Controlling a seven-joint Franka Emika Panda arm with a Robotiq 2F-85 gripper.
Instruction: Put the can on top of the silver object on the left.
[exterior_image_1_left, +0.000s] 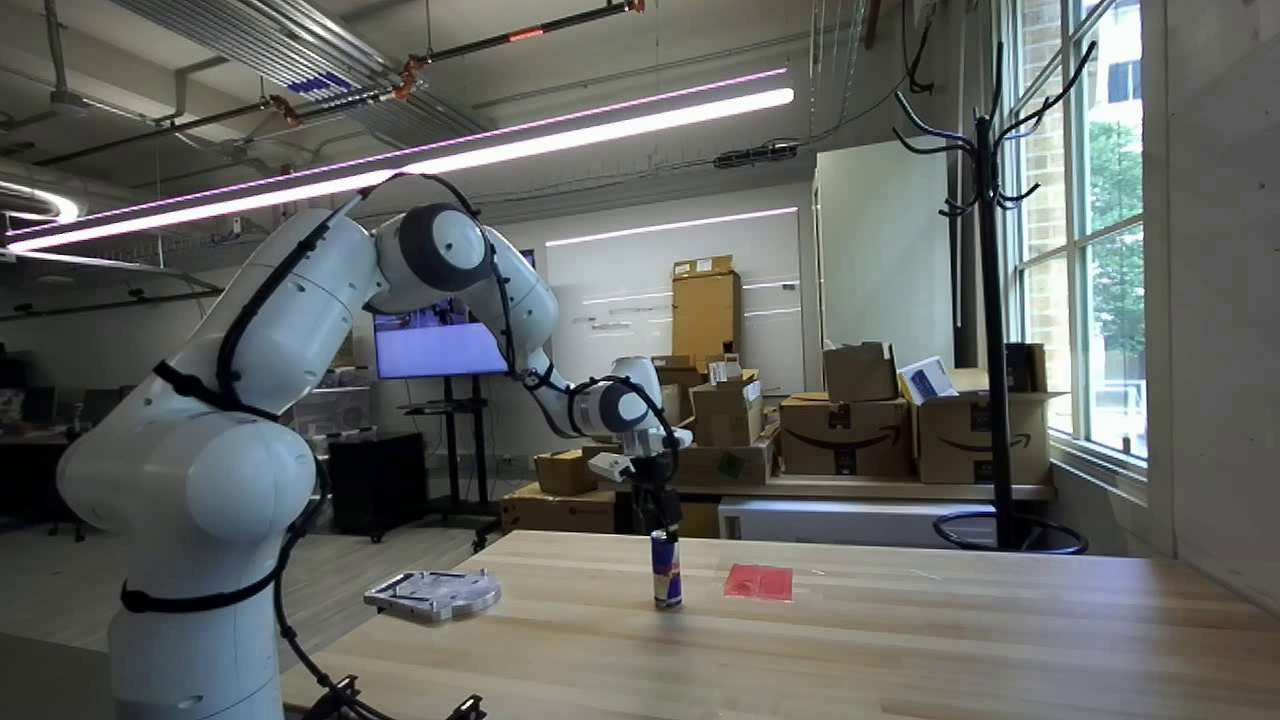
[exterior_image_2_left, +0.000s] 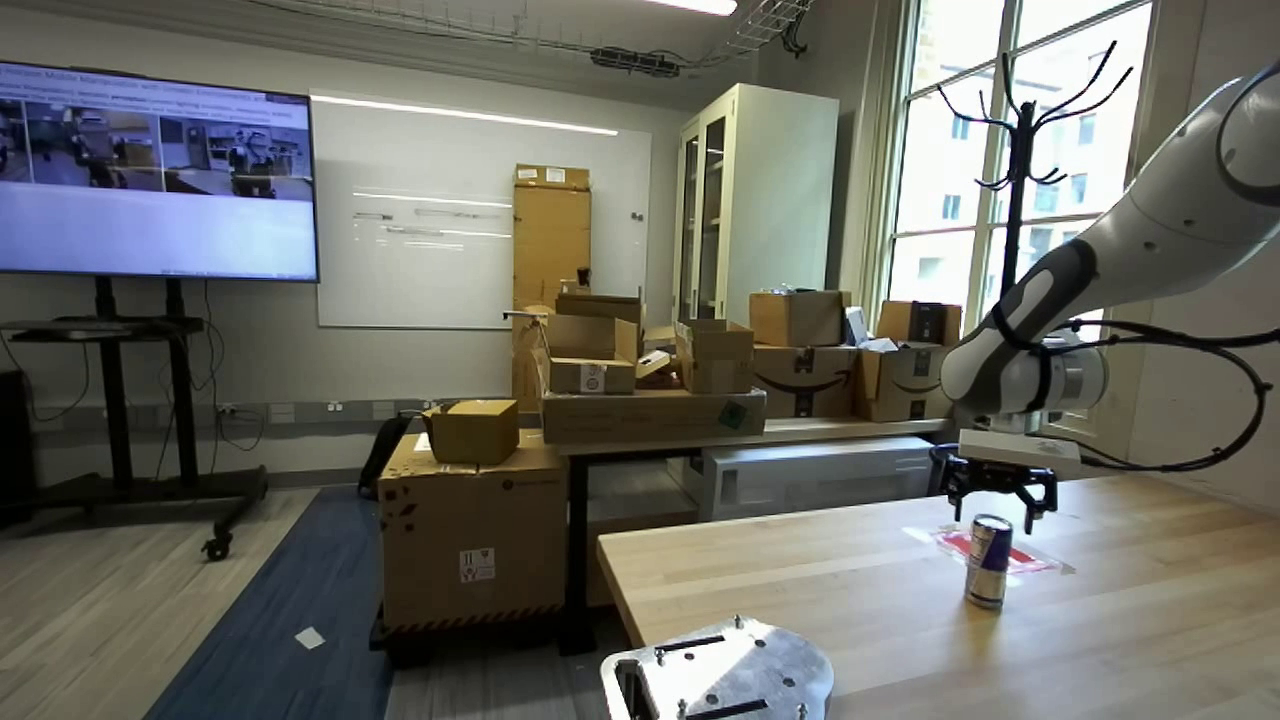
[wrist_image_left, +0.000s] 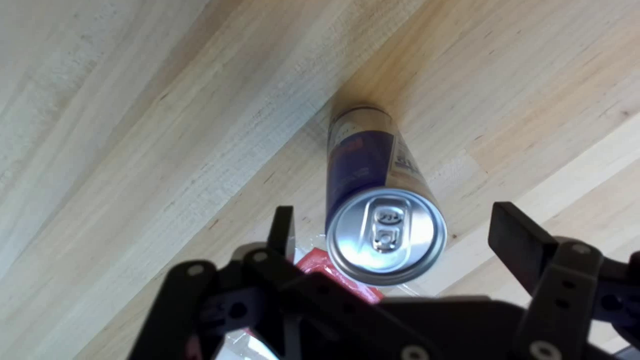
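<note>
The can (exterior_image_1_left: 666, 578) is a slim blue and silver cylinder standing upright on the wooden table. It also shows in an exterior view (exterior_image_2_left: 987, 570) and, from above with its tab end facing me, in the wrist view (wrist_image_left: 361, 162). The silver object (exterior_image_1_left: 436, 594) is a flat metal plate at the table's left edge; it also shows in an exterior view (exterior_image_2_left: 740, 672). My gripper (wrist_image_left: 392, 220) is open and empty, pointing down just above the can. In the wrist view its fingers stand apart on either side of the can's top, not touching it.
A flat red item (exterior_image_1_left: 758, 582) in clear plastic lies on the table (exterior_image_1_left: 900, 640) near the can, partly behind the gripper in the wrist view (wrist_image_left: 320, 262). Cardboard boxes (exterior_image_2_left: 655, 415) and a black coat rack (exterior_image_1_left: 990, 300) stand beyond the table.
</note>
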